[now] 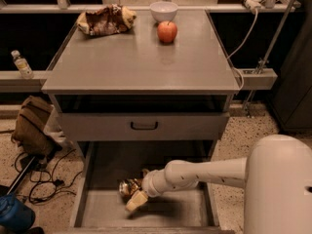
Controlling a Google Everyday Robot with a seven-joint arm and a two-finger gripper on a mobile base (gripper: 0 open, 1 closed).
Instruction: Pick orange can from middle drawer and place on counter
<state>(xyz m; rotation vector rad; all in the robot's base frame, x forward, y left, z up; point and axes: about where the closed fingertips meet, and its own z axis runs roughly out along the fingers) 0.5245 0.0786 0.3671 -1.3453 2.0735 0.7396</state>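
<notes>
The orange can (126, 186) lies on the floor of the open middle drawer (175, 213), left of centre, shiny and dented. My gripper (135, 200) reaches into the drawer from the right on a white arm and sits right against the can's front right side, low over the drawer floor. Part of the can is hidden behind the gripper's wrist. The counter (141, 62) is the grey top of the cabinet, above the drawer.
On the counter's far edge are a brown-and-yellow snack bag (105, 19), a white bowl (164, 10) and a red apple (167, 31). A shut drawer front with a black handle (144, 126) overhangs the open drawer. A bag and cables (34, 130) lie on the floor to the left.
</notes>
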